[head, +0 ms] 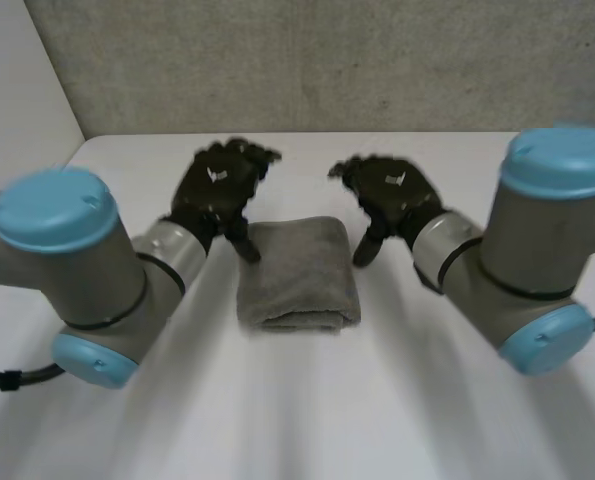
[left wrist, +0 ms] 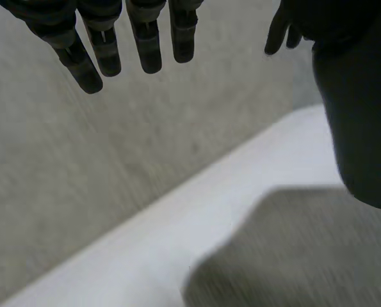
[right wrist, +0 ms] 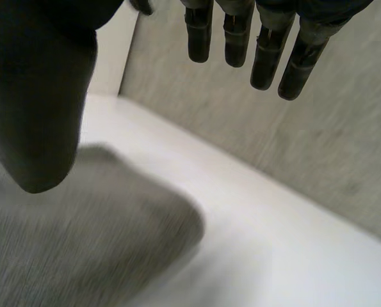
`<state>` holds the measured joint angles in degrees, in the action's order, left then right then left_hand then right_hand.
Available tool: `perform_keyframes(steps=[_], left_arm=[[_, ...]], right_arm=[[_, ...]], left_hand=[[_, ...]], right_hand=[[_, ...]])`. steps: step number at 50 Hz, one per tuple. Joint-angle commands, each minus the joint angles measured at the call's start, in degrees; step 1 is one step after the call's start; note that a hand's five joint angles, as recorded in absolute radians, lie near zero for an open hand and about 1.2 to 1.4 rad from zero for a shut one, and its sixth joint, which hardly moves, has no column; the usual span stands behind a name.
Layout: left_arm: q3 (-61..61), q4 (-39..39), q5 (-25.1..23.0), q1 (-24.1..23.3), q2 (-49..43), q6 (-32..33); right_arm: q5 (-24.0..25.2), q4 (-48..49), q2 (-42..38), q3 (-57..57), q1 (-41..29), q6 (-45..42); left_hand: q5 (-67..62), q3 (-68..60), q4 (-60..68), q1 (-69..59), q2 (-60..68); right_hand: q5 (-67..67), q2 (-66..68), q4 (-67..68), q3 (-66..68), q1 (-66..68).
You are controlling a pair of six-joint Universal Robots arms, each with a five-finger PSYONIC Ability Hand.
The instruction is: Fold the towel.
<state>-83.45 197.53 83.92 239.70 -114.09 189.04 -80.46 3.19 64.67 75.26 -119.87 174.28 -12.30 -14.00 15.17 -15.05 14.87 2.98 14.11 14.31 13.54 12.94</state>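
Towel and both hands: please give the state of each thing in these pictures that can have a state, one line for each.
towel: folded into a compact stack, lying flat on the table, held by neither hand.
left hand: open, fingers straight, holding nothing, beside the towel's far left corner.
right hand: open, fingers straight, holding nothing, beside the towel's far right corner.
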Motion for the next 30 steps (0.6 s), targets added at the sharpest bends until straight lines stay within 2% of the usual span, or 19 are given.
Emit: perform_keyframes(steps=[1,2,4,5,6,9,30], left_arm=[[6.5,-10.9,7.6,0.4,9.1,-4.5],[8.1,-14.4,9.1,0.5,10.0,-6.1],[8.1,-14.5,9.2,0.5,10.0,-6.1],[9.6,-17.7,10.1,0.7,10.6,-7.3],[11.4,-21.8,10.4,0.9,10.6,-8.6],[13.0,-25.8,10.4,1.9,10.6,-9.4],[13.5,-27.1,10.7,4.5,11.0,-9.4]], right_arm=[[-6.0,-0.4,11.5,-0.1,3.2,3.0],[-7.9,-0.9,12.8,-0.2,3.7,2.7],[-9.7,-1.9,13.5,-0.5,3.8,2.5],[-11.0,-3.2,13.8,-1.2,3.9,2.4],[-11.0,-3.2,13.8,-1.3,3.9,2.4],[-12.5,-5.9,13.7,-2.8,4.1,2.2],[-14.5,-7.1,12.3,-3.4,5.3,2.0]], left_hand=[[12.1,3.8,-5.0,4.8,-4.7],[12.1,3.8,-5.0,4.8,-4.7],[12.1,3.8,-5.0,4.8,-4.7],[12.1,3.8,-5.0,4.8,-4.7],[12.1,3.8,-5.0,4.8,-4.7],[12.1,3.8,-5.0,4.8,-4.7],[12.1,3.8,-5.0,4.8,-4.7]], right_hand=[[-3.0,-4.1,-4.3,-3.5,-2.9],[-3.0,-4.1,-4.3,-3.5,-2.9],[-3.0,-4.1,-4.3,-3.5,-2.9],[-3.0,-4.1,-4.3,-3.5,-2.9],[-3.0,-4.1,-4.3,-3.5,-2.9],[-3.0,-4.1,-4.3,-3.5,-2.9],[-3.0,-4.1,-4.3,-3.5,-2.9]])
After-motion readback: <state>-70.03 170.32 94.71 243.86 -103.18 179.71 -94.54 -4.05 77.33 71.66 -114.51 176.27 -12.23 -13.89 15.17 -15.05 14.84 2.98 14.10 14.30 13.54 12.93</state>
